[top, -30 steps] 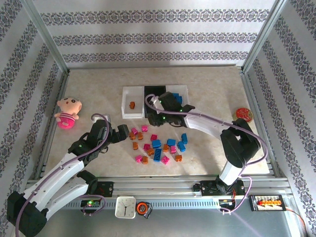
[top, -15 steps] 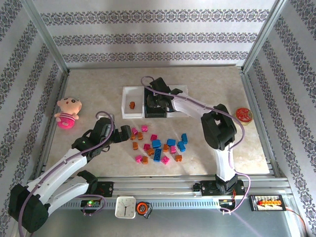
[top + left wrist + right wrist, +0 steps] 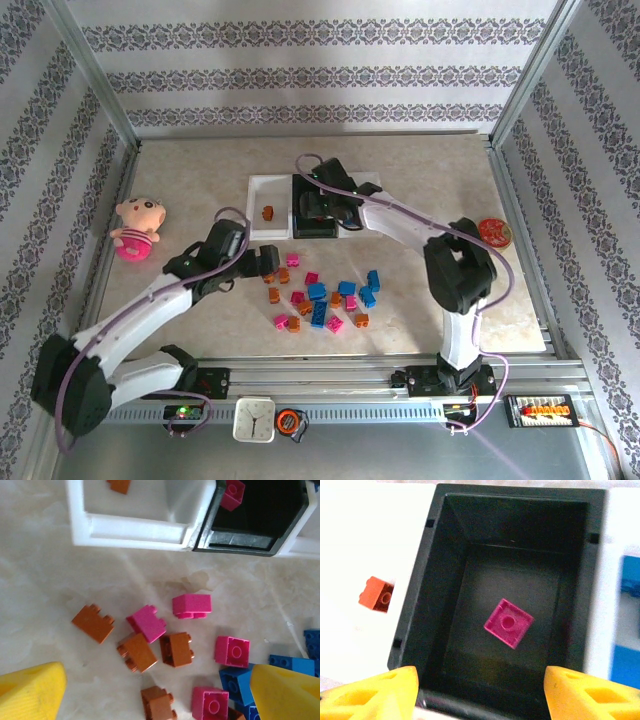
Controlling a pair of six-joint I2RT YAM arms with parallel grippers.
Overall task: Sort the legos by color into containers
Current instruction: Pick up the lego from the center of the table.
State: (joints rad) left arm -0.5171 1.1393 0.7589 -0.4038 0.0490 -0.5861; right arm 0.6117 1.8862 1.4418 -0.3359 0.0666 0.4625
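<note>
right fingers [image 3: 375,692] spread, empty, above black tray [image 3: 445,540] | magenta lego [image 3: 508,622] inside black tray | orange lego [image 3: 376,595] in white tray [image 3: 370,535] adjoining black tray | left fingers [image 3: 30,692] spread above loose legos [image 3: 145,652] on worktop [image 3: 40,580] near black tray

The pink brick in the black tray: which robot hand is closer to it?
Right. The right gripper hovers straight above the pink brick in the black tray. The left gripper is over the loose bricks, outside that tray.
</note>
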